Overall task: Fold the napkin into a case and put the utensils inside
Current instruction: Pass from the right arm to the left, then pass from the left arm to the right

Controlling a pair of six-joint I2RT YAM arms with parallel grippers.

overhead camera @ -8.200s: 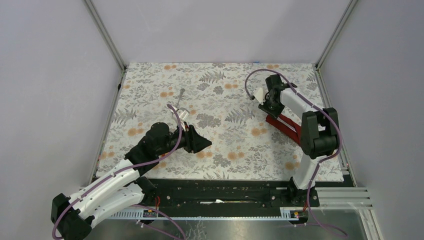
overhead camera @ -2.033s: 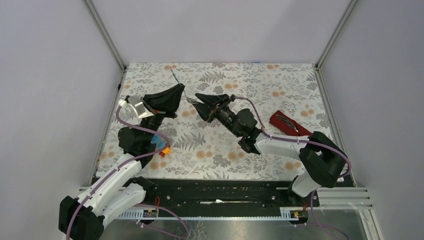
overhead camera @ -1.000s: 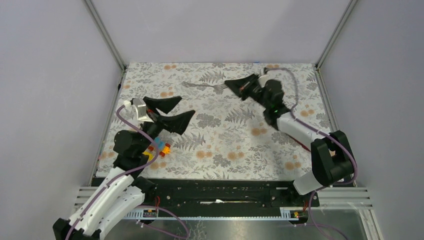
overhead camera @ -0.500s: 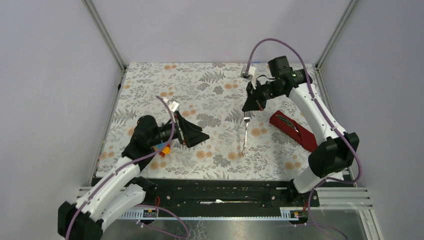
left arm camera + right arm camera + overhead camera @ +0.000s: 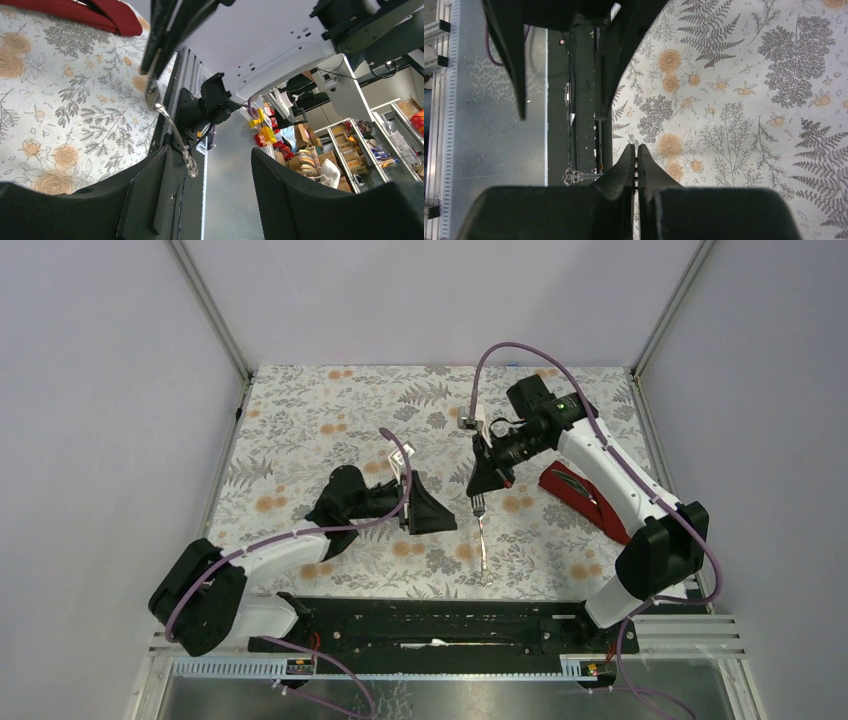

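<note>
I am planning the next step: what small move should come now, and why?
Probably the left gripper should move over to the fork: its handle hangs beside those open fingers, while the right gripper, shut, pinches the tine end.

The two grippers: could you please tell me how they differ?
The left gripper has its fingers apart and holds nothing; the right gripper has its fingers shut on the fork. The left gripper is beside the fork, apart from it; the right gripper grips its tined end. Both are black.

White shells and black joints on left arm (image 5: 262, 558) and right arm (image 5: 622, 472); purple cables (image 5: 498, 345) looping along each; black wedge-shaped fingers (image 5: 310, 200), finely textured inside; green light (image 5: 562, 405) near right wrist.
</note>
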